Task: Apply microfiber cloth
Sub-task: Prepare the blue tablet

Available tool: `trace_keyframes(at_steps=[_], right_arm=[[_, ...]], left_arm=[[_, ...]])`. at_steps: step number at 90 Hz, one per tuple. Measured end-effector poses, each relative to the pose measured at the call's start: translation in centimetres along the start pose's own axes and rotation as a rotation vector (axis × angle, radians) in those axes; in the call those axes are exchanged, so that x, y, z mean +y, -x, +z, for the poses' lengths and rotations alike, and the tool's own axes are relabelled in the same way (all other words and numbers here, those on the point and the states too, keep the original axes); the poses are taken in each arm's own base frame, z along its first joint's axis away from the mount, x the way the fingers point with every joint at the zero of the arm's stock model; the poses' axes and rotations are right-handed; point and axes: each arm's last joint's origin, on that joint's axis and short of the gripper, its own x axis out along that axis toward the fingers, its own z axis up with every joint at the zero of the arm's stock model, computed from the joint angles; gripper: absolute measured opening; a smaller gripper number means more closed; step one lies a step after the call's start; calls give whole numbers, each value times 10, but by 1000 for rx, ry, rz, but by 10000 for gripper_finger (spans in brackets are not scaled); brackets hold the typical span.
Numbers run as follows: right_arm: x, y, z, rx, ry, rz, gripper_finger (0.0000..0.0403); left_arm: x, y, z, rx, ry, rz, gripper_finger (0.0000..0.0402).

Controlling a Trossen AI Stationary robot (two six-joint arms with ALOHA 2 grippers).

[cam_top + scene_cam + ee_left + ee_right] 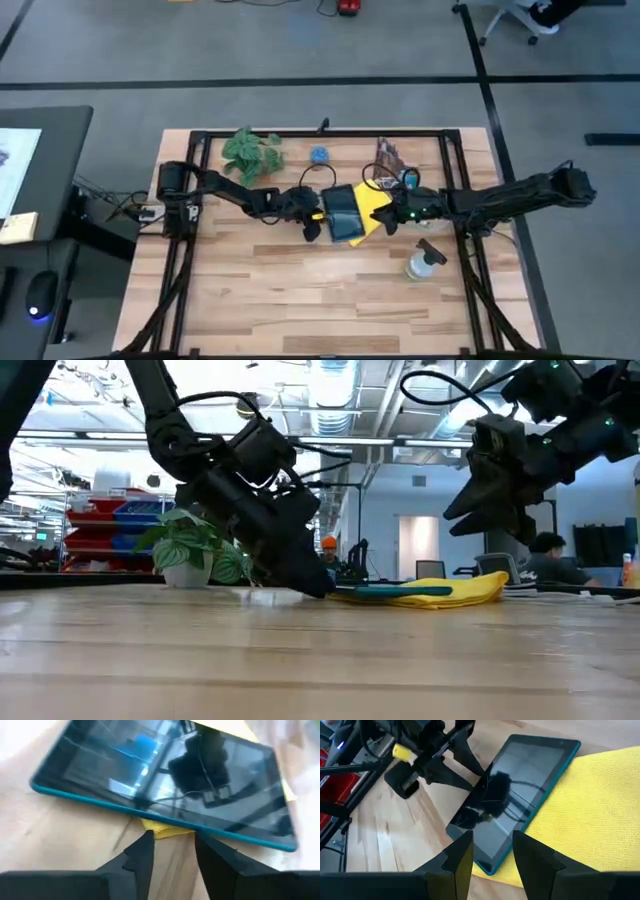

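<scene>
Left gripper (172, 851), fingers apart and empty, faces the bright yellow microfiber cloth (159, 828) corner peeking under the teal-edged black tablet (165, 780); right gripper (492, 855) hovers above, also parted and empty.

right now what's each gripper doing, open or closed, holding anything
Left gripper: jaws open, empty, at the edge of the tablet beside the yellow microfiber cloth.
Right gripper: jaws open, empty, raised over the tablet.
</scene>
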Motion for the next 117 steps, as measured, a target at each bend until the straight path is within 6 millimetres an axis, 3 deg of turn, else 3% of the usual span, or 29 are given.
trace_keyframes(at_steps=[23, 47, 77, 117], right_arm=[[0, 0, 0, 3, 17, -1, 127], [0, 0, 0, 0, 36, 2, 127], [1, 0, 1, -5, 63, 6, 127], [8, 1, -5, 3, 115, 49, 127]], left_arm=[[5, 3, -6, 137, 237, -120, 213], [-20, 3, -25, 260, 494, -160, 218], [-27, -1, -15, 171, 651, -85, 218], [-51, -62, 8, 189, 683, -112, 218]])
